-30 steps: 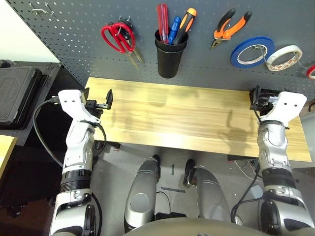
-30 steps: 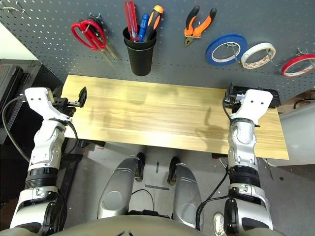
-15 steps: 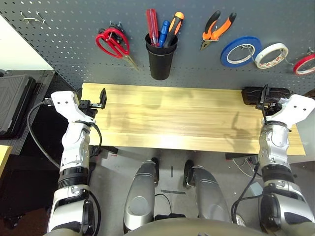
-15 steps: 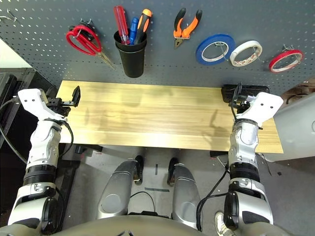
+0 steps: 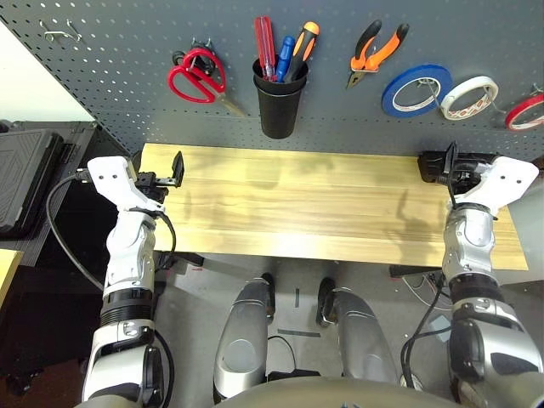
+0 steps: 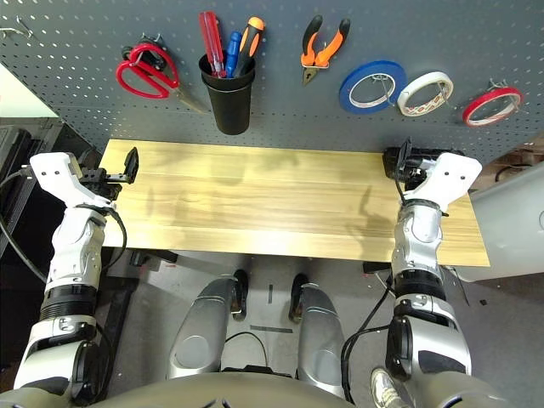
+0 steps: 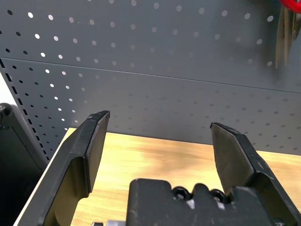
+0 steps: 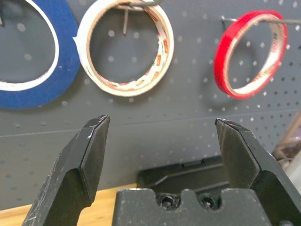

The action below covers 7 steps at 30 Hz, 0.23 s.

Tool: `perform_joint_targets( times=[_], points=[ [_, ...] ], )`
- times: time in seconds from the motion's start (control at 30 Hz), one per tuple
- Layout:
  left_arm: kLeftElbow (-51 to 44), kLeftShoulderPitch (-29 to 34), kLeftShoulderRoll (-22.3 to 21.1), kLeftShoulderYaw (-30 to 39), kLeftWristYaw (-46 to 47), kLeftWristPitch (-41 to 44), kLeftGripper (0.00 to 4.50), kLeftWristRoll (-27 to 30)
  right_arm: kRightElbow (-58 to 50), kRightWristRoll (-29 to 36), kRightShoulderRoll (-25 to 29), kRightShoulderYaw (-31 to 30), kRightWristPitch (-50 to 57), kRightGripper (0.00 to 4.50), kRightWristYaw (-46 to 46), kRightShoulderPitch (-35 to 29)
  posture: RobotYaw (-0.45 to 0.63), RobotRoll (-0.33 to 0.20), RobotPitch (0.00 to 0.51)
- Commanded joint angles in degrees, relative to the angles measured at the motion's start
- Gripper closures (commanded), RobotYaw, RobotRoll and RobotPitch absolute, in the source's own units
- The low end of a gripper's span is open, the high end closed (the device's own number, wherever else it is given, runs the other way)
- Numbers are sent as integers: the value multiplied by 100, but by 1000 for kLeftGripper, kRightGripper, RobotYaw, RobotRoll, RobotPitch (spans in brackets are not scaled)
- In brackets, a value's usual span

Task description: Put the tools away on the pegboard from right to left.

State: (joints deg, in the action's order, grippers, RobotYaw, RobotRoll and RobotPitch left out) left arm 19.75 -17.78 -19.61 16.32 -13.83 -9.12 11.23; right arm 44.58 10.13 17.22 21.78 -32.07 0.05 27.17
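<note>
All four tools hang on the dark grey pegboard (image 5: 127, 51). The thin red tape ring (image 6: 492, 104) is on a hook at the far right. The orange-and-black pliers (image 5: 376, 49) hang left of the tapes. The red-handled screwdriver (image 5: 265, 42) stands in the black cup (image 5: 280, 102). The red-handled scissors (image 5: 197, 75) hang furthest left. My left gripper (image 5: 177, 168) is open and empty at the table's back left corner. My right gripper (image 5: 448, 163) is open and empty at the back right, facing the red tape ring (image 8: 249, 54).
A blue tape roll (image 5: 416, 89) and a white tape roll (image 5: 467, 96) hang between the pliers and the red ring. A low black box (image 8: 188, 172) lies at the back right of the wooden table (image 5: 323, 204). A black case (image 5: 25, 178) sits left of the table.
The camera tilted up a second ago and then settled. My right wrist has turned and shifted slightly inward. The left arm holds its place and the tools have not moved.
</note>
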Motion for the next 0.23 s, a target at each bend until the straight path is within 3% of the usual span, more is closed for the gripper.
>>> perform_joint_targets(
  times=[0.03,0.23],
  points=[
    [-126,-14,51,-94,8,107,27,-21,199,40,133,63,-81,0,54,-2,237,0,245],
    [-209,25,40,-86,49,176,27,-27,253,3,171,48,-68,0,-39,63,245,0,258]
  ],
)
